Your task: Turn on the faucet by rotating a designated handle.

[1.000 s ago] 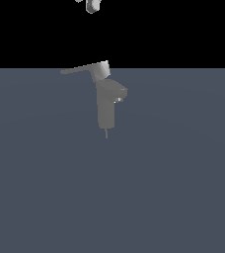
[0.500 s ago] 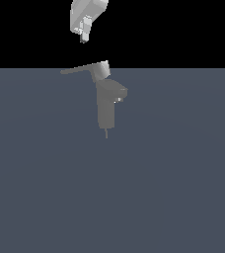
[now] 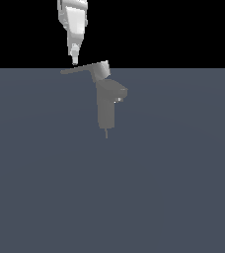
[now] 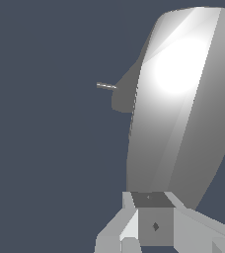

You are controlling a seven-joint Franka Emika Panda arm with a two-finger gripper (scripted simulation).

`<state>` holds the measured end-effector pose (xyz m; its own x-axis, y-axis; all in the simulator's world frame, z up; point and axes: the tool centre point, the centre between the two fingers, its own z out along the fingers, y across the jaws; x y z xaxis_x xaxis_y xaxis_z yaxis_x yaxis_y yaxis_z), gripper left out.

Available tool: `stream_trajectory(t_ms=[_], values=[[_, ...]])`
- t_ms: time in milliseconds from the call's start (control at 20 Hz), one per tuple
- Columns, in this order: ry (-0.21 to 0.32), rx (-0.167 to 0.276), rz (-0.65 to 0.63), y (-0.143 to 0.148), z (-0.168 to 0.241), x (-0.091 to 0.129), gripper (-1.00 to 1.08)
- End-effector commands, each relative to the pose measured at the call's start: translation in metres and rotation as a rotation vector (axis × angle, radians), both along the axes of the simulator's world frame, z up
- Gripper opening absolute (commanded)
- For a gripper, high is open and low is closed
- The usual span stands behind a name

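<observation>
Down from the top of the exterior view comes the white arm, lower than half a second ago, so that its gripper [image 3: 75, 60] now hangs just above the outer end of the handle [image 3: 80, 69]; whether it touches the bar I cannot tell. The faucet [image 3: 106, 106] has not shifted. It stands upright on the slate-blue worktop [image 3: 173, 188], towards the back and a little to the exterior view's left of centre, with its handle reaching out from the lighter cap [image 3: 102, 69] towards the exterior view's left and its stubby spout [image 3: 120, 92] pointing to the exterior view's right. A thin pin [image 3: 106, 133] shows below the column.

No writing, brand or label can be read on anything.

From the exterior view the fingers look drawn close together, though they are too small to judge whether the gripper is clenched or released. The wrist view shows what the other does not: the handle [image 4: 183, 108] close up, a broad, brightly lit grey surface, with the gripper [image 4: 151, 222] at its near end and the thin pin [image 4: 106, 86] beyond, against the worktop [image 4: 45, 148].
</observation>
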<state>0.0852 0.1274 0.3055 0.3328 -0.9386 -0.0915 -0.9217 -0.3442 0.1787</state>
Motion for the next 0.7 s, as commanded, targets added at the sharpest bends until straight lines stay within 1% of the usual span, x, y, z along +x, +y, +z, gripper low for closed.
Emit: stream_trajectory(t_ms=[0,350,650], values=[[-0.002,-0.027,-0.036,0.01,-0.012,0.008,-1.0],[-0.006,-0.076,-0.094,0.029,-0.036,0.019,-1.0],[-0.009,-0.09,-0.109,0.035,-0.042,0.022,-1.0]])
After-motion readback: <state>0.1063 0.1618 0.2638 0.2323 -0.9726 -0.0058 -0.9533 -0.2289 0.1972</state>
